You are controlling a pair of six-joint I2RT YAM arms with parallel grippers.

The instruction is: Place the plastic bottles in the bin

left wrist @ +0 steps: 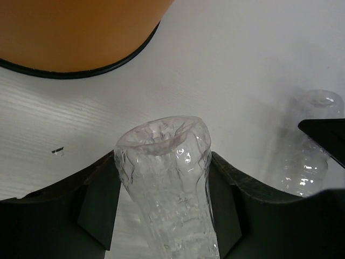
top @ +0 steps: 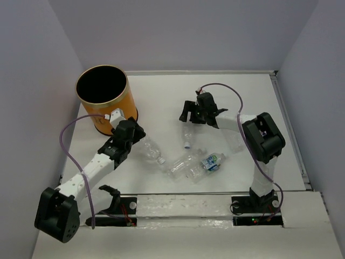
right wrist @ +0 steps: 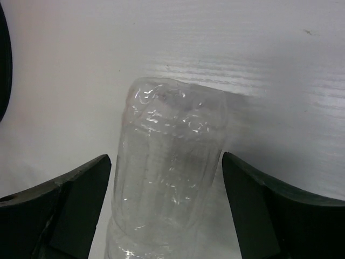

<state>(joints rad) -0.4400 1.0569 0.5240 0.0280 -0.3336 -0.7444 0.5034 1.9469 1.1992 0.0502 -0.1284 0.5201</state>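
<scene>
The orange bin (top: 102, 100) stands at the back left; its wall also fills the top of the left wrist view (left wrist: 81, 32). My left gripper (top: 135, 136) (left wrist: 164, 199) is shut on a clear bottle (top: 152, 151) (left wrist: 164, 172) just right of the bin's base; the bottle is squeezed between the jaws. My right gripper (top: 190, 114) (right wrist: 164, 162) is open and straddles another clear bottle (top: 187, 135) (right wrist: 170, 178) lying on the table, with a gap on each side. Two more bottles lie at centre, one clear (top: 182, 164) and one with a blue-green label (top: 211, 162).
Another clear bottle (top: 234, 141) lies by the right arm. A bottle (left wrist: 310, 156) shows at the right of the left wrist view. The white table (top: 161, 97) has a raised edge (top: 285, 124) on the right and grey walls around it.
</scene>
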